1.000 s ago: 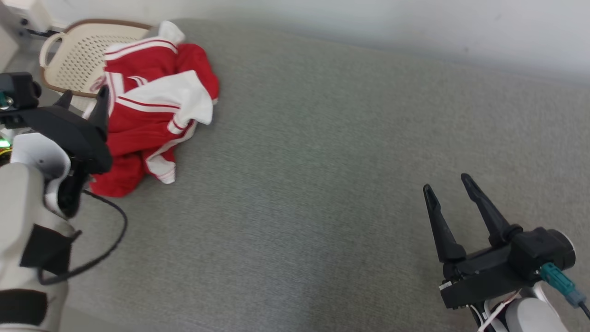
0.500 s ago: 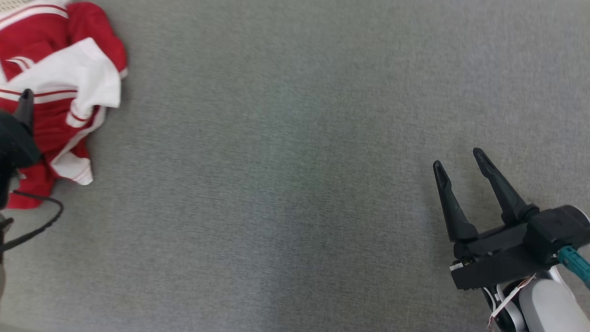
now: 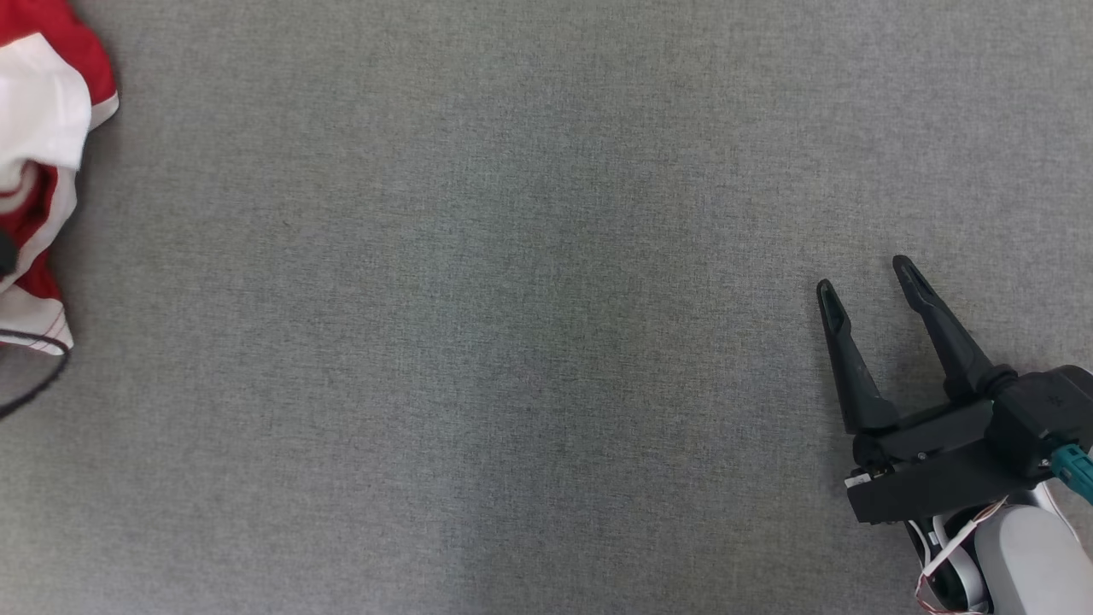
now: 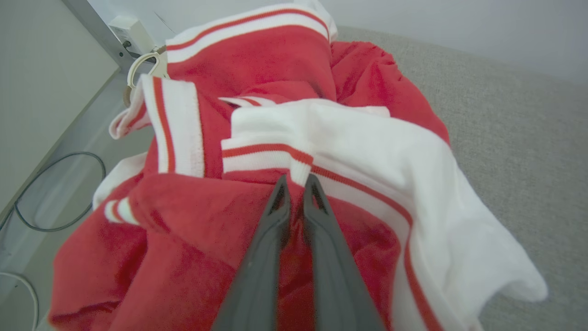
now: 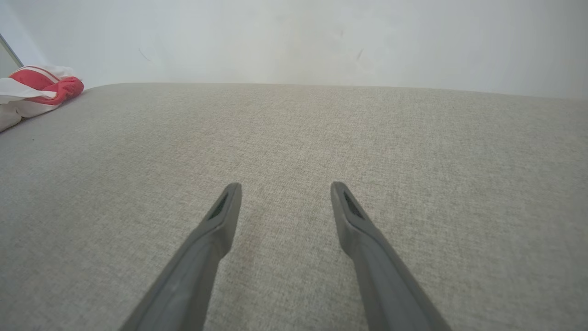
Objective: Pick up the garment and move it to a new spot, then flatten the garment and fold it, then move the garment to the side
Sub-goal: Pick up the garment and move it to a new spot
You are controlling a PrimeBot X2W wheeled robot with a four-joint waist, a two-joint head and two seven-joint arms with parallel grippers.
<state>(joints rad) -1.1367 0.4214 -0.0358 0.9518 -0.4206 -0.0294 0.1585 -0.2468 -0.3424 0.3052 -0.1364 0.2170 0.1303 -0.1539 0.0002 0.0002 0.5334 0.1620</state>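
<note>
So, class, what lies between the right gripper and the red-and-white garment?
Only bare grey fabric surface. In the head view, nothing sits between the right gripper and the red-and-white garment at the left edge; the right wrist view agrees.

A grey woven fabric surface (image 3: 512,342) spreads flat; a pale wall (image 5: 294,41) rises behind it; off its edge sit 1 cream basket handle (image 4: 138,64) and 1 white box (image 4: 126,25); 1 dark cable (image 4: 104,171) loops on the floor (image 4: 55,193).

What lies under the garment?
Grey surface shows beside the garment, and a pale handle peeks out behind it. Whatever lies directly beneath the heap is covered.
</note>
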